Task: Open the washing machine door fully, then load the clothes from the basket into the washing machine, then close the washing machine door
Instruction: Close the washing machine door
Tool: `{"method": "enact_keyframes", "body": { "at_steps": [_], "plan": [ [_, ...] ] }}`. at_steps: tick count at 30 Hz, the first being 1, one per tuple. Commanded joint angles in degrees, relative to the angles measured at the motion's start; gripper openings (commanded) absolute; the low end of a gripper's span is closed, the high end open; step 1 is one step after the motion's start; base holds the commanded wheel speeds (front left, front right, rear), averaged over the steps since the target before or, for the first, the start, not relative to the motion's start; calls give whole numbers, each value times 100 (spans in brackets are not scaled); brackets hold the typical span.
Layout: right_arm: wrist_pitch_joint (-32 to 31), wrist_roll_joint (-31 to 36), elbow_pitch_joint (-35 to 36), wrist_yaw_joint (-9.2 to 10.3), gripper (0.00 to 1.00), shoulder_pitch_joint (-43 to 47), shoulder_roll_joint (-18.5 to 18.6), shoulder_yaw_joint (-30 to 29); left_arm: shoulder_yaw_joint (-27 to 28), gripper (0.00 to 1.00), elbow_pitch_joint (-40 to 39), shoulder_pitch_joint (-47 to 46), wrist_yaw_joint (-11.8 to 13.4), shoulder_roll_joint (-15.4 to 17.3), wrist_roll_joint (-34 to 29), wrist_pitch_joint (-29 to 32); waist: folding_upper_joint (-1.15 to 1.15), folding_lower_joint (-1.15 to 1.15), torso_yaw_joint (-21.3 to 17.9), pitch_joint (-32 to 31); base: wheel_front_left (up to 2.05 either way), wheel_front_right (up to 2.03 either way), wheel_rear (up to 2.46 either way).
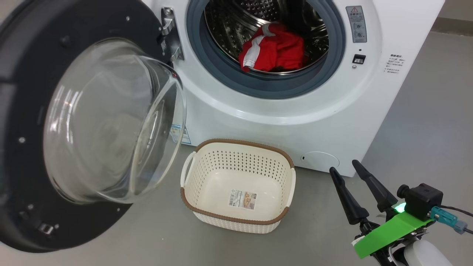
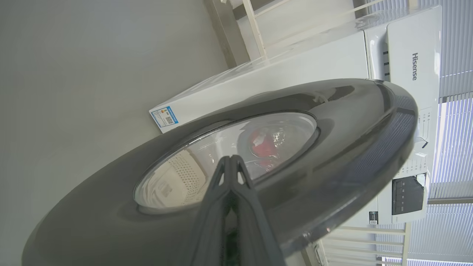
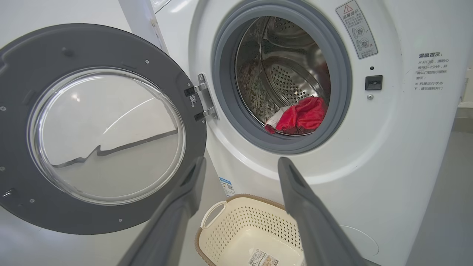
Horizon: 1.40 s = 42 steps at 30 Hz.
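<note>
The washing machine door [image 1: 22, 74] stands swung wide to the left, its clear glass bowl [image 1: 111, 122] facing me. Red clothes [image 1: 275, 50] with white trim lie in the steel drum of the washing machine [image 1: 277, 122]. The cream basket [image 1: 236, 220] sits on the floor in front, holding nothing but its label. My right gripper [image 1: 346, 169] hangs open and empty at the lower right, short of the basket [image 3: 251, 229]. In the left wrist view my left gripper [image 2: 231, 159] is shut, tips close to the door's [image 2: 332, 147] outer face; contact is unclear.
Grey floor surrounds the machine. The open door fills the space to the basket's left. A round filter cap [image 1: 319, 159] sits low on the machine's front. Window blinds [image 2: 456, 147] and a pale frame stand behind the machine.
</note>
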State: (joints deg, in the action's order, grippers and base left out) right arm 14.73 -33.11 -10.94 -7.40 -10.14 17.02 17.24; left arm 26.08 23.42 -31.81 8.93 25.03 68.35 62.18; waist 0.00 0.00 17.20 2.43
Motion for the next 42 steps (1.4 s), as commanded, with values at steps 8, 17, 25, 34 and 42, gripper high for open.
{"method": "enact_keyframes", "body": {
  "at_steps": [8, 17, 25, 34, 42],
  "plan": [
    [27, -47, 114, -9, 100, 49, 18, 106, -54, 0, -951, 267, 172, -75, 265, 455, 0, 0, -22, -66, 0, 0, 0],
    [27, -48, 114, -9, 100, 37, -3, 80, -144, 0, -1507, 440, 282, -246, 325, 601, 0, 0, -31, -39, 0, 0, 0],
    [27, -54, 119, -9, 100, 48, -10, 47, -54, 0, -1627, 469, 200, -292, 281, 390, 0, 0, -15, -7, 0, 0, 0],
    [27, -47, 133, -9, 100, 37, -16, 29, 51, 0, -1562, 410, -28, -300, 210, 70, 0, 0, 45, 22, 0, 0, 0],
    [27, -42, 137, -9, 100, 38, -20, 18, 179, 0, -1396, 298, -362, -271, 73, -404, 0, 0, 77, 36, 0, 0, 0]
  ]
}}
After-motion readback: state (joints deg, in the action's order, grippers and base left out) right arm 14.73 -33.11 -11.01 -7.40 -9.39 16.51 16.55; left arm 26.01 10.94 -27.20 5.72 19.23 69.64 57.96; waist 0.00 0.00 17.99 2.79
